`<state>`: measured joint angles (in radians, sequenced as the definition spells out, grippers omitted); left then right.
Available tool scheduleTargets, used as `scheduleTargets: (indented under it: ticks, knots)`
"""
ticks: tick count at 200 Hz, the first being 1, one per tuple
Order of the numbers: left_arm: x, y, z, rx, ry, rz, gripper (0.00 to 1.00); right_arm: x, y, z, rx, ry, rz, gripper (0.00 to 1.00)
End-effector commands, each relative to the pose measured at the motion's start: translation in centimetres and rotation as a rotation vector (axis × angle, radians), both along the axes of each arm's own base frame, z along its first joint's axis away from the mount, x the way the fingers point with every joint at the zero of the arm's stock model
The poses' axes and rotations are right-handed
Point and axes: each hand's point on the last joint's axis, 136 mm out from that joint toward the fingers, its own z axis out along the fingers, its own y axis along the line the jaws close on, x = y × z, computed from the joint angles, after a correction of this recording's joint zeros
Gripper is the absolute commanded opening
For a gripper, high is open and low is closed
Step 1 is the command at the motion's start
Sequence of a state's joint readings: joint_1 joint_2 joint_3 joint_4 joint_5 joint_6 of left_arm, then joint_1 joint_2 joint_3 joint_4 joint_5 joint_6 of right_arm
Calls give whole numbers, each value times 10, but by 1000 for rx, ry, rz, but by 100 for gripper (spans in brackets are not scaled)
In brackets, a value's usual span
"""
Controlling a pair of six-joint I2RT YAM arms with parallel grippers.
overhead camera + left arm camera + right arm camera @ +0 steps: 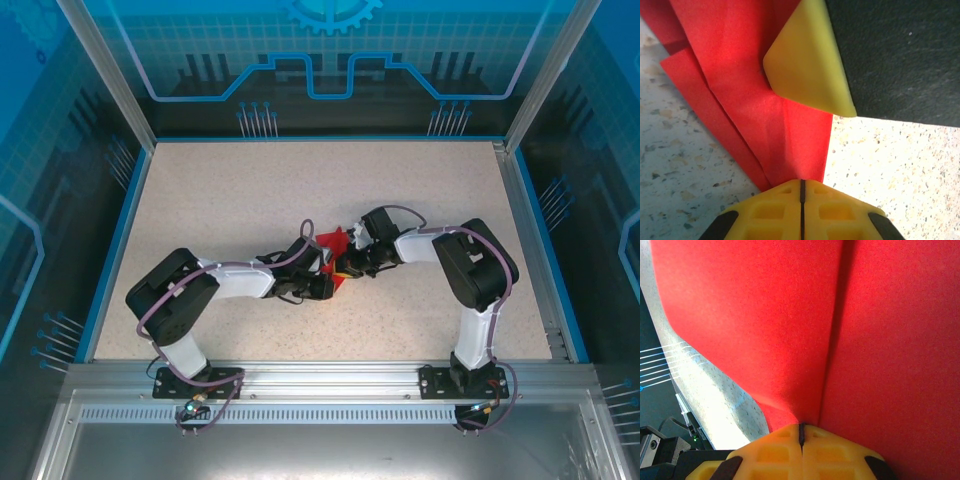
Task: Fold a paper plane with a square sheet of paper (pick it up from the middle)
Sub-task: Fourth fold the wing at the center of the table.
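The speckled desk (250,190) is carrying everything, and the two arms are meeting over its middle, the left arm (235,280) reaching in from one side and the right arm (470,265) bending in from the other. Between their wrists the square sheet of paper (335,243) is lying on the desk as a small red folded shape, already creased into several layers.

The left pincer (801,187) is gripping the sheet's narrow folded end, its jaws pressed together on the paper with no gap showing. The right pincer (801,432) is doing the same, clamping right on a crease line.

With both ends pinched, I judge tearing to be the main risk: if the arms are pulling apart or twisting against each other, the thin paper is likely to rip at a grip. Releasing one side too early could also let the layers spring open and spoil the crease.

The overhead view is showing how close the wrists are, but the paper is mostly hidden there. The left wrist view is revealing the stacked fold edges lying on the desk and the other pincer's yellow fingertip (807,65) resting over the sheet. The right wrist view is showing the crease running straight up from its jaws.
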<state>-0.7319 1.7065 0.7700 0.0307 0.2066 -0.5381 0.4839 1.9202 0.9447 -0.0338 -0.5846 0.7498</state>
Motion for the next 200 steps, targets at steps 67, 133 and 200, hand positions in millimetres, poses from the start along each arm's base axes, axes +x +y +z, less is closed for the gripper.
scheduleTargets:
  ticks: [67, 133, 200]
  knots:
    - [-68, 24, -34, 72, 263, -45, 7, -25, -40, -61, -228, 135, -54, 1]
    - [-72, 16, -20, 19, 265, -53, 7, -26, -40, -61, -224, 137, -57, 1]
    - [-77, 16, -13, 3, 274, -62, 8, -26, -40, -60, -220, 134, -54, 1]
